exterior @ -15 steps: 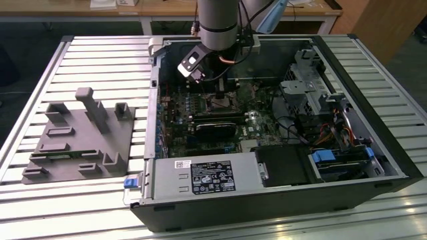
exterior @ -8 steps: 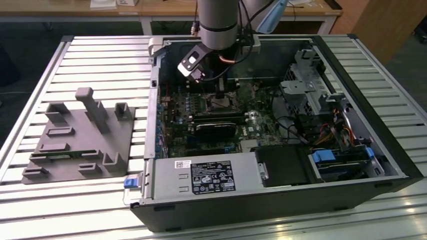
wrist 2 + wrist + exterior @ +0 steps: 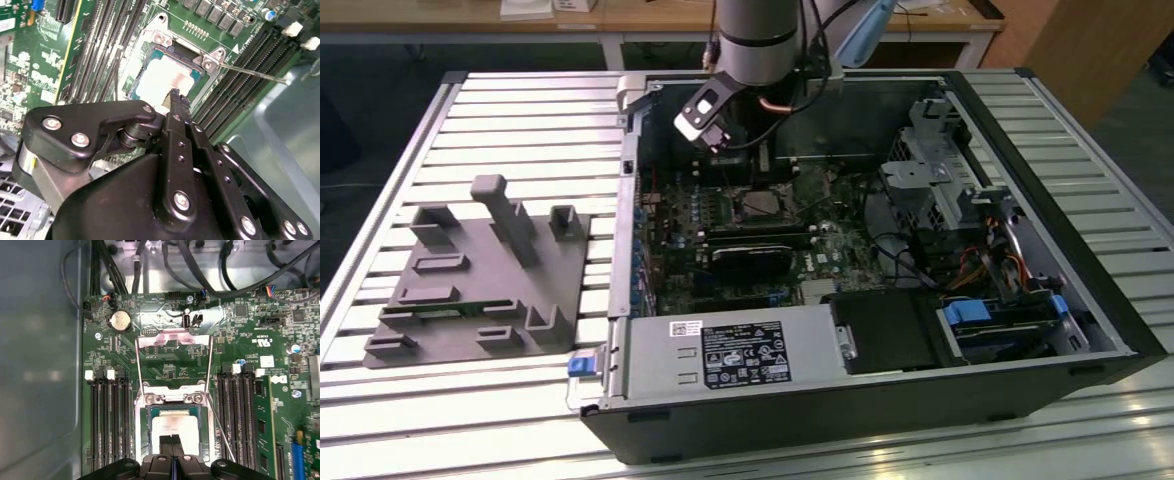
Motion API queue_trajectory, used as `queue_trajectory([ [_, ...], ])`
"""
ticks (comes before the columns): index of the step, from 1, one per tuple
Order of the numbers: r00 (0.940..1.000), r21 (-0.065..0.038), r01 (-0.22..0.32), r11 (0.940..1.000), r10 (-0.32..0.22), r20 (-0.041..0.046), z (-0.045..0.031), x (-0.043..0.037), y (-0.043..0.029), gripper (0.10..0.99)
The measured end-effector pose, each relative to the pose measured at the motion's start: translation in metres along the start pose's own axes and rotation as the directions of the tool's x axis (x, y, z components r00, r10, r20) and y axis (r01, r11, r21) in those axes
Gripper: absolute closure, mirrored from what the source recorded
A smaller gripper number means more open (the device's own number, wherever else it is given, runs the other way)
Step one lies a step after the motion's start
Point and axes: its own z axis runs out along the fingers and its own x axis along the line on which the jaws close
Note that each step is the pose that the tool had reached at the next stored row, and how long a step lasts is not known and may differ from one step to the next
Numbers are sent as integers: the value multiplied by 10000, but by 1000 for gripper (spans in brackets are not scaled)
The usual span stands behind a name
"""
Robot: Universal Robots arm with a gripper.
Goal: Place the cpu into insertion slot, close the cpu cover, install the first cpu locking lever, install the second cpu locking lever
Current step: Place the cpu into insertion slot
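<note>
On the exterior view's left, a grey plastic tray (image 3: 480,270) sits on the table, well apart from the work. Next to it is the open computer case (image 3: 854,410). The robot arm (image 3: 754,40) reaches down into the middle of the case.

The gripper (image 3: 175,97) has its two fingers pressed tight together, and there is nothing between them. In both wrist views, the tips hang just over one edge of the cpu (image 3: 175,427).

The cpu is already lying flat inside the insertion slot (image 3: 140,427), with its pale face up. Long black memory slots (image 3: 107,425) run along both sides of it.

The cpu cover (image 3: 172,338) is not shut. It stands open on the far side of the slot from the fingertips, so the cpu lies between the gripper and the cover. I think the cover matters most now: its hinge edge is across the slot from the gripper, and the frame tips away from it.

A thin metal lever (image 3: 250,71) sticks out loose beside the slot. On the exterior view's right are the metal drive bays (image 3: 934,170), far from the gripper.
</note>
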Motion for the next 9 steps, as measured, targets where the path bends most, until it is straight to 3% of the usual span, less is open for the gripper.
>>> queue_trajectory([
  [6,10000,0,-1,10000,1,0,-143,4,13,980],
  [9,10000,0,0,10000,0,-1,-162,5,15,980],
])
